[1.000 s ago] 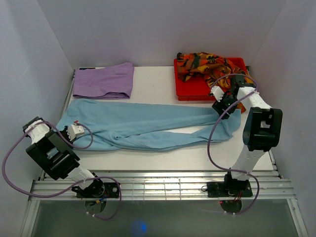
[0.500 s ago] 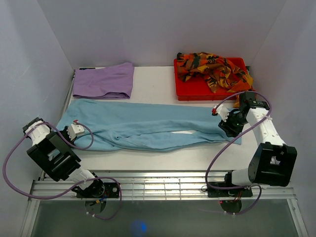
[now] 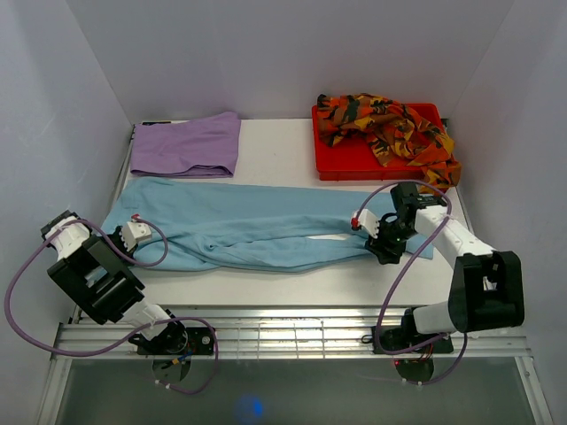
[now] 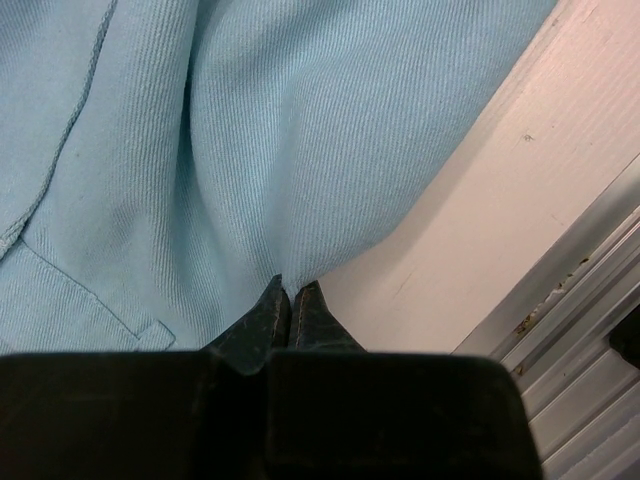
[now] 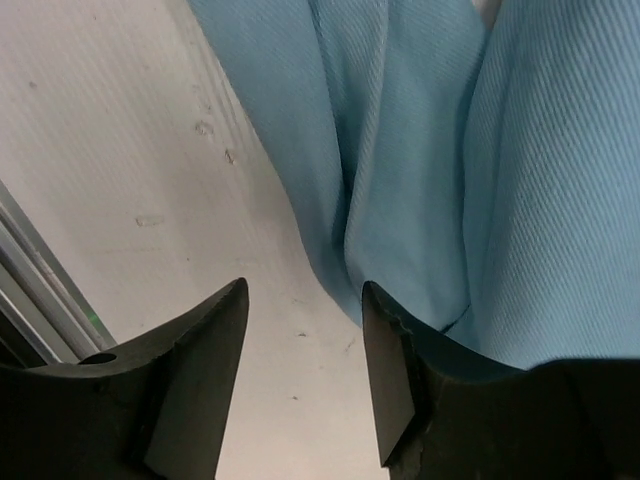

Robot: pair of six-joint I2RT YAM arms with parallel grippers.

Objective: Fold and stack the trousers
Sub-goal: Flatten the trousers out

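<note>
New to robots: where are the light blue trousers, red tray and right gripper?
light blue trousers (image 3: 239, 217), top view, middle of the legs.
red tray (image 3: 344, 161), top view, bare near-left floor.
right gripper (image 5: 303, 300), right wrist view, between its open fingertips.

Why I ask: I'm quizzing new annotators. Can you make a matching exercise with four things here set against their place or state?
Things:
1. lilac trousers
2. patterned trousers
3. left gripper
4. right gripper

Place or state:
A. open, astride the near edge of the blue trousers
B. folded, at the far left of the table
C. shut on the blue trousers
D. heaped in the red bin

Pairs: 1-B, 2-D, 3-C, 4-A
</note>
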